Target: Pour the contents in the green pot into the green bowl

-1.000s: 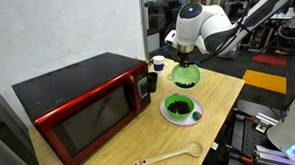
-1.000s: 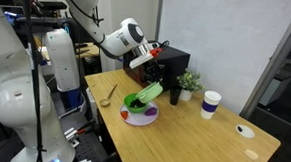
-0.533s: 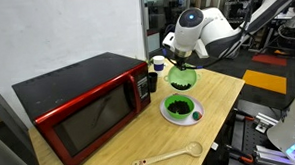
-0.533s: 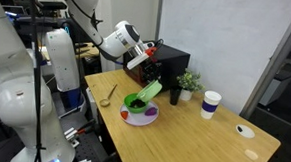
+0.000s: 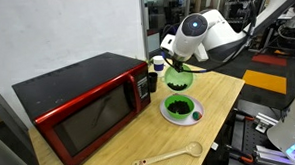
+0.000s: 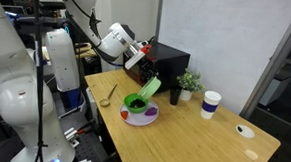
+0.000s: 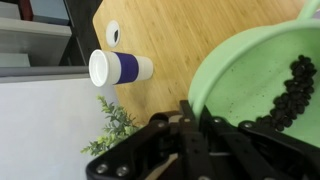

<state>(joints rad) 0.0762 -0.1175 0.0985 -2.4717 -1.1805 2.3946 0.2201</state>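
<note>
We find the hand (image 5: 177,65) pinching the rim of the small pale lime-green plastic pot (image 5: 178,79); the wrist view shows its fingers pressed onto the pot's wall. In both exterior views the pot hangs tilted in the air above the wider, deeper-green round bowl (image 5: 166,111) and is apart from it. The bowl stands on a pale pink plate on the wooden desk (image 5: 224,87) near the red microwave oven (image 5: 83,105). Small dark pieces (image 7: 296,88) lie inside the pot, and dark matter already shows in the bowl.

We judge pouring to be under way but unfinished.

Risks noted:
- A rim pinch is a slender hold, so a steeper tilt could let the pot twist or slip.
- If the pot's lip drifts past the bowl's rim, pieces would scatter onto the desk.
- The height of the drop may make pieces bounce out.
</note>
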